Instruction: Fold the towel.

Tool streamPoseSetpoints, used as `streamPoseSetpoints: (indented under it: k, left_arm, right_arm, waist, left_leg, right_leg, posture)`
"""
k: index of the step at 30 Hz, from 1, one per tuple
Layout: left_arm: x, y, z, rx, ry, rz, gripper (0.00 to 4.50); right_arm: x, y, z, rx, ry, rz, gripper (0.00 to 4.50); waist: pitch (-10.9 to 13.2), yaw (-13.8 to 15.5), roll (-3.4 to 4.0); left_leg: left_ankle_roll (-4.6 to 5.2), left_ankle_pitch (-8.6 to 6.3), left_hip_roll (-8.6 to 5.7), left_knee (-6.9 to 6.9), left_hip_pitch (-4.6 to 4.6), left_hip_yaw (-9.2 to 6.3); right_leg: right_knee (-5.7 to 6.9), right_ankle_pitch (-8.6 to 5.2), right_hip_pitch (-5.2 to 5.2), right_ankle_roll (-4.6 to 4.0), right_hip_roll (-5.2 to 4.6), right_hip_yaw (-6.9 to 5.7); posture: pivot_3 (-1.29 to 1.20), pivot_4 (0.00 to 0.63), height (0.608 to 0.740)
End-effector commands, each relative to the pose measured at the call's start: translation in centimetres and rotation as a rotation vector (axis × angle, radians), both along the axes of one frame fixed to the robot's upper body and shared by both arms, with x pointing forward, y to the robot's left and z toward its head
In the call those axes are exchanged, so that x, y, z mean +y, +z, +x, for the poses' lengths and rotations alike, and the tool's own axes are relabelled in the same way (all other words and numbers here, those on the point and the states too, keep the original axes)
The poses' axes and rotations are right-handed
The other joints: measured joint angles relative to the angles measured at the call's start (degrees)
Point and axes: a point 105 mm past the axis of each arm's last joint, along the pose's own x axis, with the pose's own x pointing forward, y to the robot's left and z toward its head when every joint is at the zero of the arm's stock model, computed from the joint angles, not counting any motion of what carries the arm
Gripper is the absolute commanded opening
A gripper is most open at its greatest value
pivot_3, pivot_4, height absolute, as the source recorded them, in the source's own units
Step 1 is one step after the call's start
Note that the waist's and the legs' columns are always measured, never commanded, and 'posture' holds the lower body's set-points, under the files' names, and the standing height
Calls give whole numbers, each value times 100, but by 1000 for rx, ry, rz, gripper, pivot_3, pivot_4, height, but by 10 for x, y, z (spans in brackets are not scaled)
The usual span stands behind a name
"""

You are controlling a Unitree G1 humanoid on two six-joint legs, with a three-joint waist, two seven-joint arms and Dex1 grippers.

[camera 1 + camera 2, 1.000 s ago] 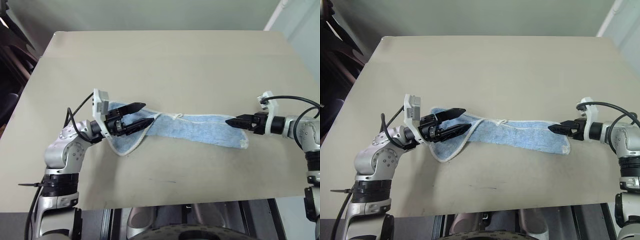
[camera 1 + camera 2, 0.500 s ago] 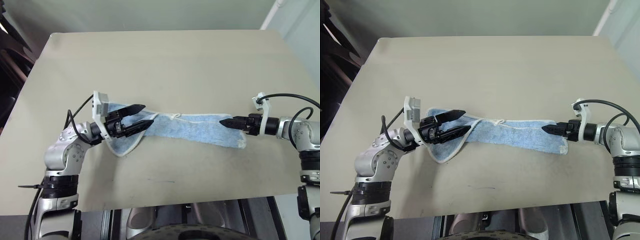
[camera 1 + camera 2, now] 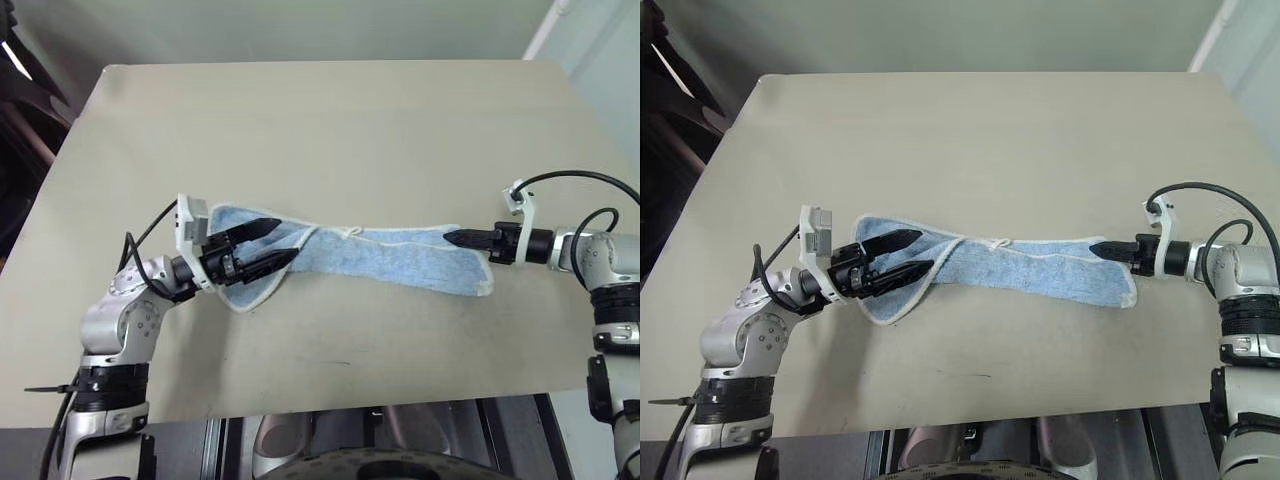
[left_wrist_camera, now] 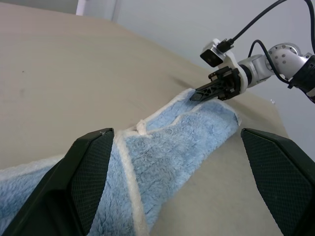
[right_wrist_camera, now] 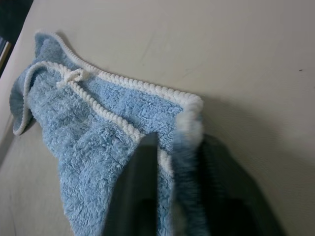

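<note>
Small light-blue terry towel (image 3: pixel 370 257) with cream-white stitched edging lies stretched in long twisted strip across near half of beige worktop (image 3: pixel 330 130); small white loop (image 3: pixel 352 232) at mid-length on far edge. Left end effector (image 3: pixel 275 243) spread wide over bunched left end, holding nothing. Right end effector (image 3: pixel 452 238) pinched on right end's edging
</note>
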Motion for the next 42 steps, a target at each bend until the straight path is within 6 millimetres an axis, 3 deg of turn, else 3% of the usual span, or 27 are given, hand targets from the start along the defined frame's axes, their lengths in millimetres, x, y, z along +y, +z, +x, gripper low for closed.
streamPoseSetpoints:
  k: [1,13,23,33,38,42]
  left_arm:
    - [2,13,-2,-64,-1,-8,4500]
    - [4,10,0,-69,6,-12,4500]
    - [8,11,8,-101,45,-14,4500]
    - [13,15,29,-129,112,-34,4500]
    - [8,12,34,-136,110,-35,4500]
    - [3,9,35,-137,107,-34,4500]
  right_arm:
    - [4,10,4,-32,32,11,26]
    - [-4,25,-6,-83,115,-51,26]
    - [12,90,-17,-341,202,-159,26]
    - [30,180,-24,-709,255,-295,26]
    - [37,210,-30,-856,274,-324,26]
    - [42,217,-37,-900,310,-362,26]
  waist:
    - [0,-1,0]
    - [1,1,2]
    - [2,-1,3]
    - [4,12,6]
    - [4,13,6]
    - [4,20,6]
  left_leg:
    - [0,0,0,-1,0,0]
    - [-1,0,0,-5,-1,1]
    - [-5,3,0,-13,0,1]
    - [-5,3,0,-14,-1,1]
    - [-6,4,0,-16,-3,1]
    - [-7,5,0,-17,-7,1]
  right_leg:
    - [0,0,0,0,0,0]
    - [0,-1,-2,-4,-1,0]
    - [0,-4,-4,-7,0,0]
    - [-2,-8,-5,-5,1,0]
    - [-2,-12,-7,-3,0,0]
    - [-1,-20,-11,0,1,-1]
  posture:
    - [0,150,733]
    - [0,150,733]
    - [0,150,733]
    - [0,150,733]
    - [0,150,733]
    - [0,150,733]
